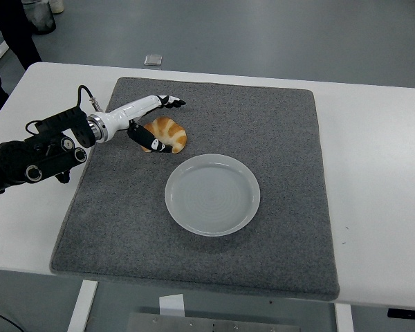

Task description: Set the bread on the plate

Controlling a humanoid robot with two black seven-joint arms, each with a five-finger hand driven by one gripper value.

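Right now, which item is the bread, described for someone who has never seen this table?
Start at the grey mat on the white table. A round white plate, empty, sits near the mat's middle. The bread lies up-left of it, at the left hand: a curved golden croissant, the only orange-brown thing there.

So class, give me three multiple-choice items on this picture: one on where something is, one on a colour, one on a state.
1. Where is the bread?
A. on the plate
B. on the mat, beyond the plate on its left
C. on the bare table

2. What colour is the mat?
A. grey
B. blue
C. red

3. What state is the plate in?
A. stacked
B. overturned
C. empty

Answers: 1 B, the bread lies on the mat by the left hand; 2 A, the mat is grey; 3 C, nothing lies in the plate.
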